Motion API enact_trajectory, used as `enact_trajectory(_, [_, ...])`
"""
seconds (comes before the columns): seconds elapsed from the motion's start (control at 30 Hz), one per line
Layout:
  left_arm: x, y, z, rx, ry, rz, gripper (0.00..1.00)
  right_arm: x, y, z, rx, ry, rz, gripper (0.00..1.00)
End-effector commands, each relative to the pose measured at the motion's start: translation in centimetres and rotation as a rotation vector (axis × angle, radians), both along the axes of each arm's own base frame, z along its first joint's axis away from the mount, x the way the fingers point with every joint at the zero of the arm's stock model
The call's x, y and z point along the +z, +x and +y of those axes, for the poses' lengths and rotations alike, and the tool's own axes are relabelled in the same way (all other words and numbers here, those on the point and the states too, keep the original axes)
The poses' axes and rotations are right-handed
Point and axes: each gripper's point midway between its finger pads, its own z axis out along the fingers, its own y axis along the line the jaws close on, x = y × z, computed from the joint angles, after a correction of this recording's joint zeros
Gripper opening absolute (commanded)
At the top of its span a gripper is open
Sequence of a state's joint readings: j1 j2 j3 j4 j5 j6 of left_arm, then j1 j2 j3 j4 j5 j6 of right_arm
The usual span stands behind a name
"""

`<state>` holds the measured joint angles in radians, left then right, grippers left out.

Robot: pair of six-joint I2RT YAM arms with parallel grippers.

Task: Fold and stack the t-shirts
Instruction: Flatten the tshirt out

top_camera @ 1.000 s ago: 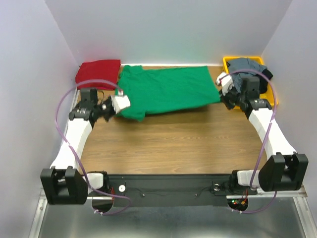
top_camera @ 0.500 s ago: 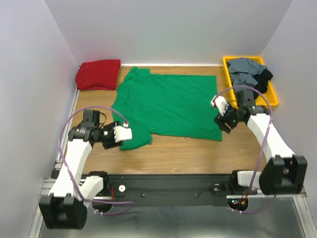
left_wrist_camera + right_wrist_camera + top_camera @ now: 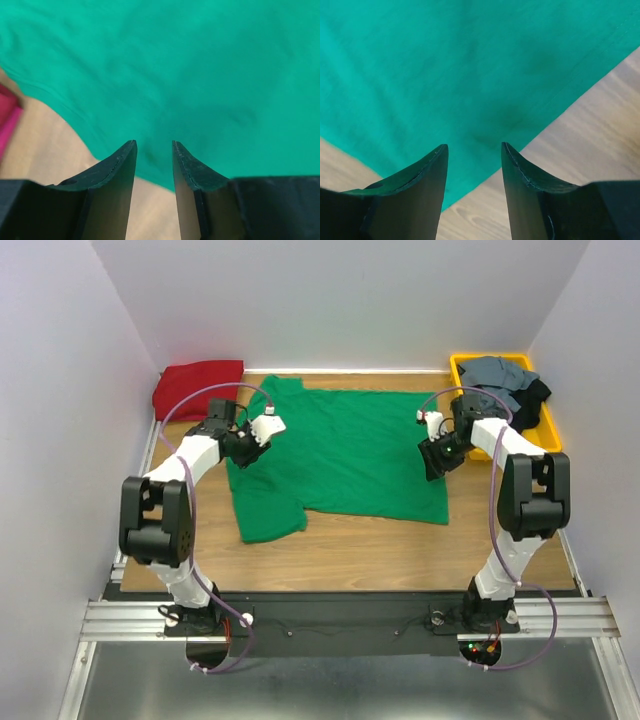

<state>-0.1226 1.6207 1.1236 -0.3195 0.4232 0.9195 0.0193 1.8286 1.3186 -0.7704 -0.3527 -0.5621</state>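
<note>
A bright green t-shirt (image 3: pixel 340 455) lies spread flat on the wooden table (image 3: pixel 350 550), one sleeve reaching toward the front left. My left gripper (image 3: pixel 268 427) hovers over its left edge near the shoulder, jaws open and empty; the left wrist view shows the green t-shirt (image 3: pixel 200 65) just past the left gripper (image 3: pixel 152 145). My right gripper (image 3: pixel 431 424) stands open over the shirt's right edge, and the right wrist view has the right gripper (image 3: pixel 474 147) above the hem of the green t-shirt (image 3: pixel 445 65). A folded dark red t-shirt (image 3: pixel 198 388) rests at the back left.
A yellow tray (image 3: pixel 463 368) at the back right holds crumpled grey and black t-shirts (image 3: pixel 505 385). White walls close in the left, back and right sides. Bare wood (image 3: pixel 590 145) shows beside the green hem.
The green t-shirt was pulled from a bunch at the back toward the front, laid flat and let go. Both grippers opened, then moved back up along the shirt's side edges.
</note>
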Motion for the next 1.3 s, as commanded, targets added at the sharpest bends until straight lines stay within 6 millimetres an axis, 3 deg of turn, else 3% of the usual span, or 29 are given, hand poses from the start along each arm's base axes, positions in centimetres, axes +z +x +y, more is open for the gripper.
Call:
enact_trajectory(0.0, [-1.7,2.5,0.4,0.085,0.073,-0.008,0.43,-0.5,2.0,0.1,-0.05,-0.038,-0.008,0.52])
enact_trajectory(0.07, [-4.3,1.2,1.3,0.079,0.15,0.042,0.42,-1.9,2.0,-0.2,-0.049,-0.063,0.023,0.52])
enact_trajectory(0.17, [-6.6,-1.0,1.8,0.045,0.228,0.094,0.4,-3.4,1.8,-0.7,-0.044,-0.098,0.055,0.52])
enact_trajectory(0.2, [-7.8,-2.6,2.2,0.037,0.25,0.14,0.39,-3.6,1.7,-0.8,-0.04,-0.106,0.061,0.52])
enact_trajectory(0.27, [-8.3,-4.6,2.5,0.017,0.267,0.172,0.39,-4.4,0.9,-1.3,-0.028,-0.134,0.08,0.52])
enact_trajectory(0.37, [-7.8,-6.9,2.7,-0.008,0.272,0.196,0.38,-5.0,-0.9,-1.8,0.001,-0.164,0.106,0.52])
enact_trajectory(0.5, [-8.1,-12.1,2.7,-0.077,0.286,0.269,0.38,-4.5,-3.2,-2.1,0.059,-0.193,0.109,0.52])
enact_trajectory(0.6, [-7.7,-15.3,2.9,-0.141,0.294,0.298,0.38,-4.5,-6.0,-2.5,0.113,-0.216,0.138,0.54])
enact_trajectory(0.83, [-4.2,-19.4,1.9,-0.332,0.242,0.335,0.41,-1.2,-8.6,-1.6,0.248,-0.152,0.171,0.56])
enact_trajectory(0.87, [-3.7,-19.1,1.7,-0.339,0.233,0.324,0.41,-0.6,-8.1,-1.4,0.254,-0.143,0.156,0.56])
enact_trajectory(0.97, [-0.5,-15.6,1.0,-0.289,0.166,0.238,0.41,1.8,-4.5,-0.7,0.218,-0.095,0.059,0.57])
enact_trajectory(1.0, [-0.1,-14.5,0.2,-0.26,0.112,0.25,0.43,3.6,-2.1,-0.3,0.17,-0.064,0.003,0.57])
enact_trajectory(1.03, [2.1,-11.2,-0.4,-0.215,0.075,0.162,0.44,2.9,-1.0,-0.1,0.148,-0.048,0.026,0.57])
enact_trajectory(1.07, [3.2,-8.8,-0.8,-0.139,0.025,0.145,0.46,4.2,0.9,0.2,0.105,-0.03,-0.009,0.57])
enact_trajectory(1.1, [4.0,-6.5,-1.1,-0.109,0.002,0.091,0.47,4.2,1.8,0.5,0.085,-0.015,-0.014,0.57])
enact_trajectory(1.17, [4.8,-3.4,-1.5,-0.034,-0.037,0.043,0.48,3.2,3.7,1.0,0.04,0.015,0.0,0.57])
enact_trajectory(1.2, [4.0,-1.9,-1.3,0.012,-0.037,0.047,0.48,3.1,4.4,1.3,0.016,0.03,0.003,0.57])
enact_trajectory(1.23, [5.2,0.4,-1.7,0.057,-0.072,-0.006,0.48,3.0,5.1,1.5,-0.022,0.043,0.013,0.56])
enact_trajectory(1.27, [4.8,2.3,-1.6,0.089,-0.07,-0.012,0.47,2.5,6.7,1.5,-0.037,0.042,0.005,0.54])
